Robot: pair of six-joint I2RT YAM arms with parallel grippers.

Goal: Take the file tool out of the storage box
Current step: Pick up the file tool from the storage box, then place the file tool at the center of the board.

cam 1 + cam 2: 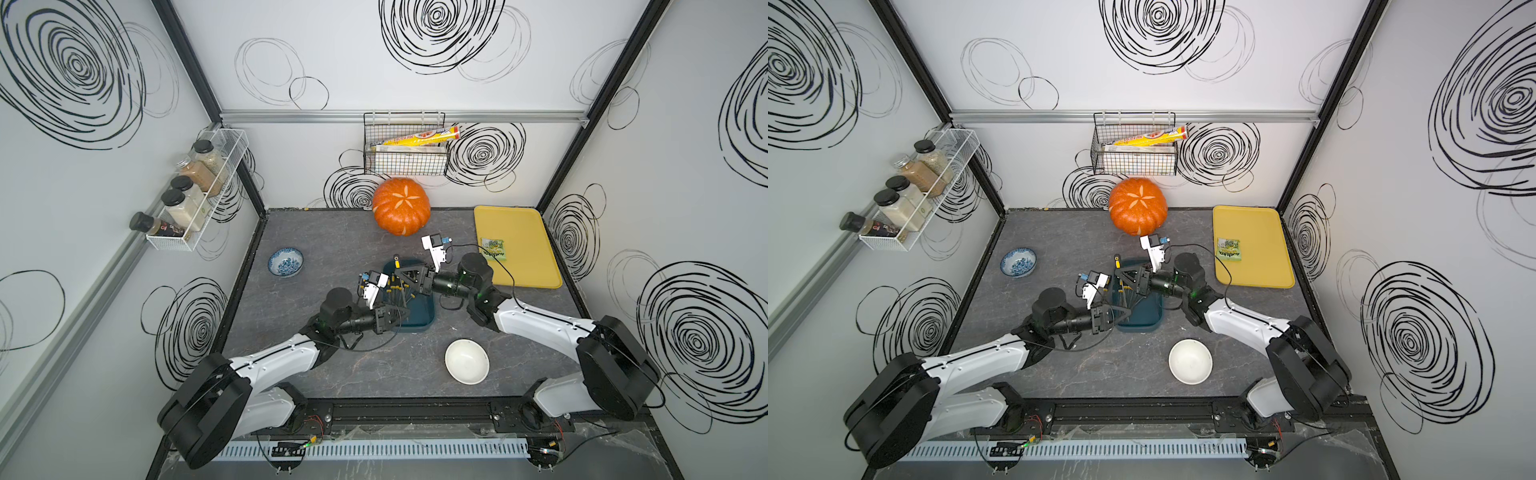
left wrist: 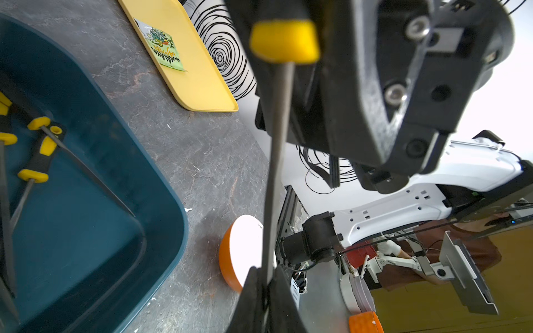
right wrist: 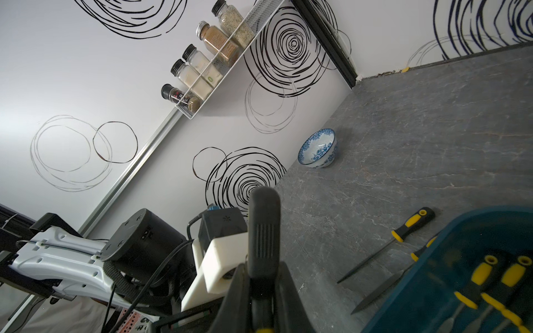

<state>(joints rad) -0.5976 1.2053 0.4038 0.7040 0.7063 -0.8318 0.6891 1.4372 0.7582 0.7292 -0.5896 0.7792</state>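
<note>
The file point(image 2: 277, 144) hangs between both tools above the storage box point(image 2: 161, 184): right tool point(image 3: 264, 288) gripping its black handle, left tool point(image 2: 266, 288) clamped on its blade tip. Likely a handover; next, one tool must release so the other carries it to the counter point(image 2: 202, 161).

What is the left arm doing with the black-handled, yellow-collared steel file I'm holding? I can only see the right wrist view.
Observer: Its jaws are shut on the bare shaft of that black-handled, yellow-collared steel file, so both arms hold it.
Operator: What's off to my right?
Observer: A flat yellow plastic tray lies on the grey marbled table, apart from the dark teal plastic storage box, with a green printed packet on it.
Operator: And toward the base?
Observer: A round white bowl with an orange outside stands on the table there, apart from the box.
</note>
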